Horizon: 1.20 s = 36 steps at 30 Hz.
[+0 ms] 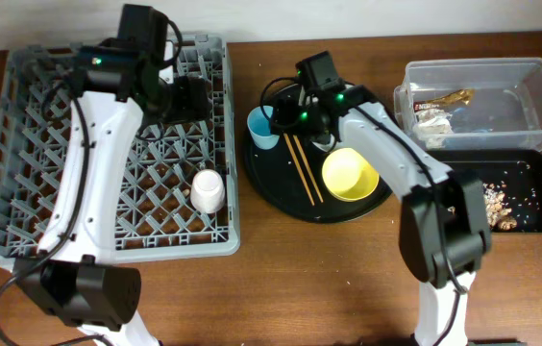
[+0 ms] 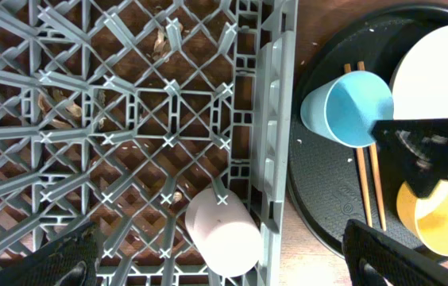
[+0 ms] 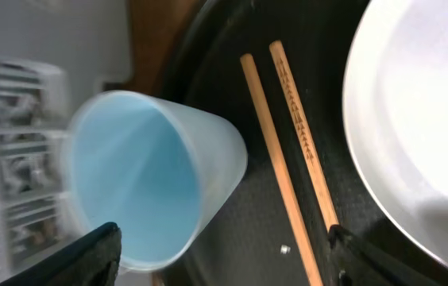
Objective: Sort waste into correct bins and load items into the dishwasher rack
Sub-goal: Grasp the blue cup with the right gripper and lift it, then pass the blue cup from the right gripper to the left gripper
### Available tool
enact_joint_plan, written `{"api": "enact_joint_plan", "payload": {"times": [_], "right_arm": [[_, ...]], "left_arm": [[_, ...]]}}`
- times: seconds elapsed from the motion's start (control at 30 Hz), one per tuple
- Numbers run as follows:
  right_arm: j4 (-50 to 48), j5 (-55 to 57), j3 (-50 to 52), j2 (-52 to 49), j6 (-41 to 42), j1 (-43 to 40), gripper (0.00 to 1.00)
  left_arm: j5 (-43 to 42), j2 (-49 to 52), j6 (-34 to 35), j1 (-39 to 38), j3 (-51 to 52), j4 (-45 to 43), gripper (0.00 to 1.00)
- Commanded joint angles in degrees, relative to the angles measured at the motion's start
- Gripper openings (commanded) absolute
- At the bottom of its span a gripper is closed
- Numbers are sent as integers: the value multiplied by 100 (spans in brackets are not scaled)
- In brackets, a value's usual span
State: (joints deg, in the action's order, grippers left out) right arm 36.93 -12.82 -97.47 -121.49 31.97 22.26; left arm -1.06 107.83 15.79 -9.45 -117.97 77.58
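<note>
The pinkish-white cup (image 1: 208, 190) (image 2: 222, 232) rests in the grey dishwasher rack (image 1: 50, 144) near its right wall. My left gripper (image 1: 189, 96) (image 2: 224, 270) is open above it, fingers wide on either side and not touching it. On the round black tray (image 1: 281, 197), my right gripper (image 1: 295, 120) (image 3: 224, 262) is open, one finger at the blue cup's (image 3: 148, 179) (image 1: 262, 128) rim and the other past the two chopsticks (image 3: 287, 159) (image 1: 303, 168). The yellow bowl (image 1: 350, 174) and pale plate (image 3: 422, 119) share that tray. Tissue and a gold wrapper (image 1: 454, 97) lie in the clear tub (image 1: 540, 77). Food scraps (image 1: 502, 207) lie in the black rectangular tray (image 1: 530, 159).
The rack's right wall (image 2: 276, 143) stands between the white cup and the round tray. A strip of bare wooden table (image 1: 242, 269) runs between the rack and the tray. The right arm's forearm (image 1: 396, 154) crosses above the plate and hides most of it in the overhead view.
</note>
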Motion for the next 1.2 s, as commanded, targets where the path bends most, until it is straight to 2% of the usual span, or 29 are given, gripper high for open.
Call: {"api": "enact_joint_plan", "payload": {"times": [0.0, 0.1, 0.23, 0.3, 0.4, 0.53, 0.57, 0.63, 0.7, 0.77, 0.97, 1.03, 1.07, 1.17], "right_arm": [[-175, 129, 9, -192, 181, 61, 71], [-249, 138, 9, -269, 179, 61, 55], [-186, 238, 9, -275, 175, 61, 21], [-96, 260, 20, -275, 151, 61, 20], [39, 284, 20, -275, 131, 61, 11], [120, 317, 20, -275, 133, 61, 10], [120, 319, 20, -275, 133, 61, 6], [142, 315, 20, -275, 131, 61, 4], [162, -83, 13, -219, -267, 46, 4], [216, -555, 11, 55, -411, -116, 4], [680, -3235, 11, 1390, -1069, -1266, 4], [1001, -3958, 13, 1628, -1436, -1565, 4], [1093, -4354, 13, 1641, -1604, -1641, 4], [1016, -4986, 20, 1624, -1709, -1652, 4]], "left_arm": [[-15, 20, -46, -11, -20, -9, 96], [-17, 28, -46, -11, -20, -59, 96], [-20, 31, -46, -11, -20, -57, 96], [-20, 37, -46, -11, -20, -57, 96], [-22, 48, -46, -13, -20, -57, 96], [-24, 48, -44, -11, -20, -59, 96], [-26, 48, -44, -13, -20, -57, 96], [-35, 48, -46, -13, -20, -55, 96], [-334, 48, -44, -11, -20, -92, 96], [-813, 48, -46, -11, -20, -175, 96], [-2527, 72, -52, -11, -15, -334, 99], [-3510, 98, -214, 11, -15, -549, 99], [-4299, 114, -422, 55, -15, -710, 99], [-5414, 181, -527, 103, -13, -931, 99]]}}
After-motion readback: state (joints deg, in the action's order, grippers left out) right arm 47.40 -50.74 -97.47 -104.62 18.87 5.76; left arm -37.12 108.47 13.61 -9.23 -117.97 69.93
